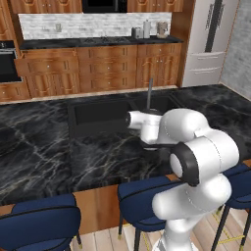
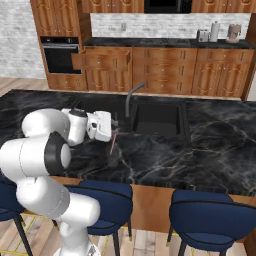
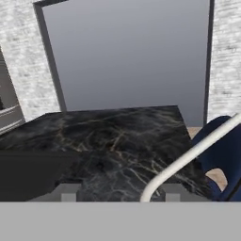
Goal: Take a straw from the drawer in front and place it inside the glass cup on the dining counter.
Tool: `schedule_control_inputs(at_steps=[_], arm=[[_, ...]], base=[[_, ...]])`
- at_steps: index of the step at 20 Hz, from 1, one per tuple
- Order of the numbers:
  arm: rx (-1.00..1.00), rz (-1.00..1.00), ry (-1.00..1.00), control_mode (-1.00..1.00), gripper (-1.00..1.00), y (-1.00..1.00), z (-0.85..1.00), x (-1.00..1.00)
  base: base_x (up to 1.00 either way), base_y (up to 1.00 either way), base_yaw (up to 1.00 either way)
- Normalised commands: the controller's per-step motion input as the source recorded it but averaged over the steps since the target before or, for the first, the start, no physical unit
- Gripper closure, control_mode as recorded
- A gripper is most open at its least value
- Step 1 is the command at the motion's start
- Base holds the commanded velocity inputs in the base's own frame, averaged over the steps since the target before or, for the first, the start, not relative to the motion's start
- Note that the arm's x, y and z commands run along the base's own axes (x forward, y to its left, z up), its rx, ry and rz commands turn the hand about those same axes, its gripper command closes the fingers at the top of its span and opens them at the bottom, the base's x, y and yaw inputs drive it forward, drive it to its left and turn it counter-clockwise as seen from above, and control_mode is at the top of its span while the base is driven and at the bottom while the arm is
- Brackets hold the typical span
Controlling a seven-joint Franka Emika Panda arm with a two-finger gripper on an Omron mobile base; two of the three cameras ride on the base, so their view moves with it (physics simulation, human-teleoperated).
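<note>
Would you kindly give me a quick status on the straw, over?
Gripper open. Straw ungripped, slanting over dining counter. Glass cup too faint to confirm. No obstruction seen.

We see the white arm [image 1: 196,162] rising from lower right, bent over the black marble worktop [image 1: 44,147] with white veins. A dark sunken sink [image 1: 103,115] sits in it, a slim faucet [image 1: 149,93] upright behind the arm's wrist. Blue stools [image 1: 41,223] line the near edge. Far side: wood cabinets [image 1: 122,68], one drawer [image 1: 46,63] pulled partly out, white brick backsplash [image 1: 73,24], oven [image 1: 7,61] at left, fridge [image 1: 208,41] at right. We can make out the hand itself.
</note>
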Motion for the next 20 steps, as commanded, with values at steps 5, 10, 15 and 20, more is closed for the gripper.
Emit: schedule_control_inputs(at_steps=[5,10,15,20], arm=[[0.0,0.0,-0.14,-1.0,-1.0,0.0,-0.19,-0.11],[0.0,0.0,-0.11,-1.0,-1.0,0.02,-0.26,-0.06],[0.0,0.0,-0.09,-1.0,-1.0,0.19,-0.5,-0.04],[0.0,0.0,-0.05,-1.0,-1.0,0.27,-0.59,0.0]], base=[[0.0,0.0,0.0],[0.0,0.0,0.0],[0.0,0.0,0.0],[0.0,0.0,0.0]])
